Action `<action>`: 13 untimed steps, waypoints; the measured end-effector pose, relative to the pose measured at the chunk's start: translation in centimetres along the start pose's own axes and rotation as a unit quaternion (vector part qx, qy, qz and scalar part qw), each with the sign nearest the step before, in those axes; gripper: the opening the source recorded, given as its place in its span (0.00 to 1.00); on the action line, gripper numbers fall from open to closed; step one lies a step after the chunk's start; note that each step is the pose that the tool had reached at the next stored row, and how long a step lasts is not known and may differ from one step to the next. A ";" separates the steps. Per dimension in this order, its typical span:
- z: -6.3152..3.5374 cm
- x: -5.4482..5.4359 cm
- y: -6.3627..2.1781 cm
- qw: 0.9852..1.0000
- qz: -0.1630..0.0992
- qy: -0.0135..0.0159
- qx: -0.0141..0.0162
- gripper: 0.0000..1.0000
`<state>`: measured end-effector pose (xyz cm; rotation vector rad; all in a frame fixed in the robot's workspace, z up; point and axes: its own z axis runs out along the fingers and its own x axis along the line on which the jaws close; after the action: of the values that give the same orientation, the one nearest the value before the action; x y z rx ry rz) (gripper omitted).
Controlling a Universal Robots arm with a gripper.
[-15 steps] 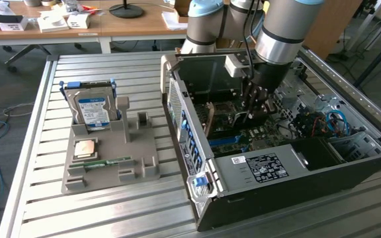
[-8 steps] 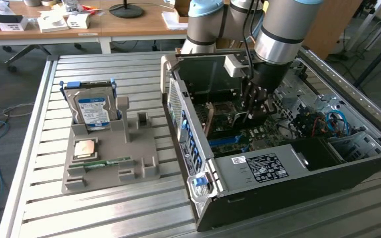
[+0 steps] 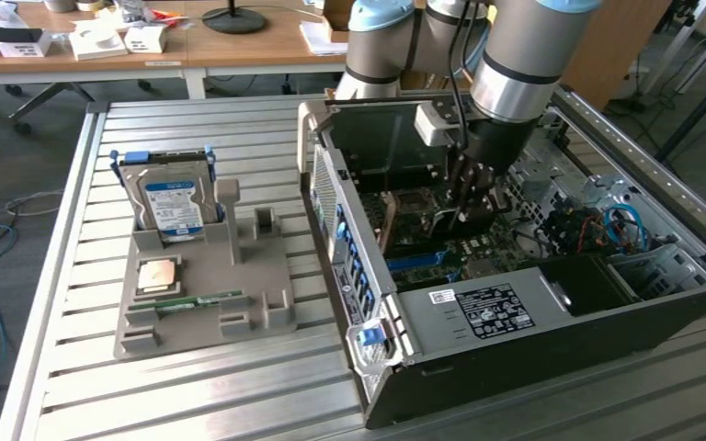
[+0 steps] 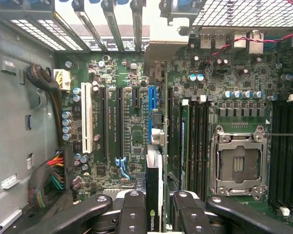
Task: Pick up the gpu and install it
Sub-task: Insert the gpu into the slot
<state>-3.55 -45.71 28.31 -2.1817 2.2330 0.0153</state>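
My gripper (image 3: 467,204) is lowered inside the open computer case (image 3: 476,317), over the motherboard (image 4: 122,122). In the wrist view the gpu (image 4: 154,183) shows edge-on as a thin card with a small green logo, clamped between my two black fingers (image 4: 133,209). The gripper (image 4: 158,200) is shut on it. The card hangs in line with the blue expansion slot (image 4: 152,105), its far end near the metal bracket openings at the case's rear wall. Whether it touches the slot cannot be told.
On the exterior view's left a grey fixture tray (image 3: 206,294) holds a hard drive (image 3: 172,204), a processor chip (image 3: 158,275) and a memory stick (image 3: 199,301). Inside the case are an empty processor socket (image 4: 238,163), memory slots (image 4: 197,141) and cable bundles (image 4: 51,178).
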 end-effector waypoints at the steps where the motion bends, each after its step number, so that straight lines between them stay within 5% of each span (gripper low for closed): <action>1: 0.01 0.0 0.00 1.000 0.000 0.000 0.000 0.26; 13: 0.77 0.0 0.27 1.000 -0.001 -0.002 0.001 0.26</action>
<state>-3.82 -45.71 27.54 -2.1801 2.2286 0.0166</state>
